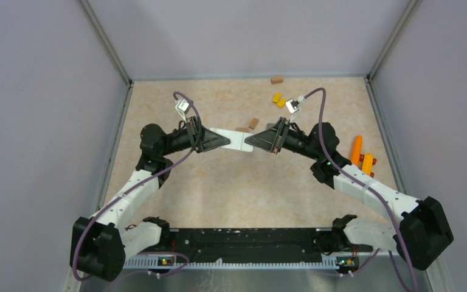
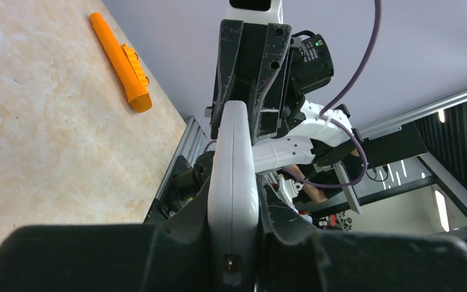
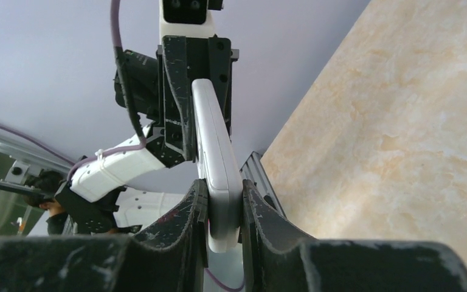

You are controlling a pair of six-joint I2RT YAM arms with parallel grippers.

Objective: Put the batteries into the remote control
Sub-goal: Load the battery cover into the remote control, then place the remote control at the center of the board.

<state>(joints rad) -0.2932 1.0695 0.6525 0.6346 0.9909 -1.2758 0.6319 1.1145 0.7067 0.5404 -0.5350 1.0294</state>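
Remote control [image 1: 235,140] clamped endwise btwn L jaws, R jaws.

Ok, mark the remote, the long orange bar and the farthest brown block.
remote [image 1: 236,139], top view, its white middle.
long orange bar [image 2: 117,53], left wrist view, halfway along it.
farthest brown block [image 1: 276,79], top view, its top face.

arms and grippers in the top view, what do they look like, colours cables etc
Both the left arm and right arm have white link shells and black joints. Each carries a purple cable running to the wrist. The left gripper and right gripper are black, wedge-shaped, with scuffed fingers. A green light shows on the right arm.
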